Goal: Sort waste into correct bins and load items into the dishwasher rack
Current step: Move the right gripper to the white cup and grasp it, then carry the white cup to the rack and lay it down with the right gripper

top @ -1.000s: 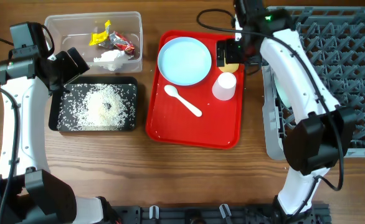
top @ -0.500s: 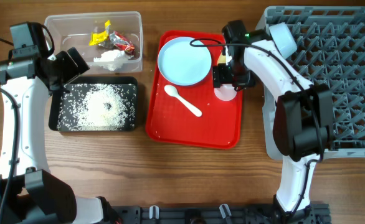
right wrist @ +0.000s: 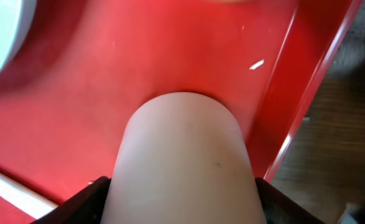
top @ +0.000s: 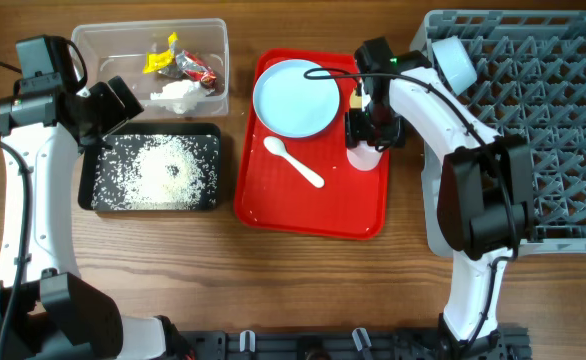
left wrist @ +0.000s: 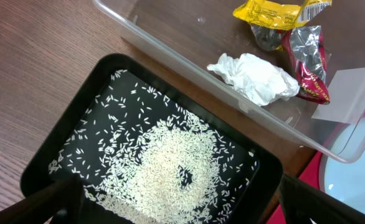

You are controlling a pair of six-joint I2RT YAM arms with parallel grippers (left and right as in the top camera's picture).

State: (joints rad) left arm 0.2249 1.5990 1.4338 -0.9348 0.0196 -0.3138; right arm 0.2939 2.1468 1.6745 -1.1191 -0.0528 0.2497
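While my right end effector [top: 370, 132] grips the white cup [right wrist: 182, 155] at 3 o'clock on the red tray [top: 308, 215] | my left end effector [left wrist: 179, 198] gapes empty over the black tray [left wrist: 42, 171]

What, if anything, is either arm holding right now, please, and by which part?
The right gripper has its fingers pressed on opposite sides of the white cup, on the red tray. The left gripper holds nothing.

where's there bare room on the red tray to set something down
The near half of the red tray, between the white spoon and the tray's front rim, is bare. The far half is crowded: light-blue plate, spoon, and the white cup with the right gripper straddling it.
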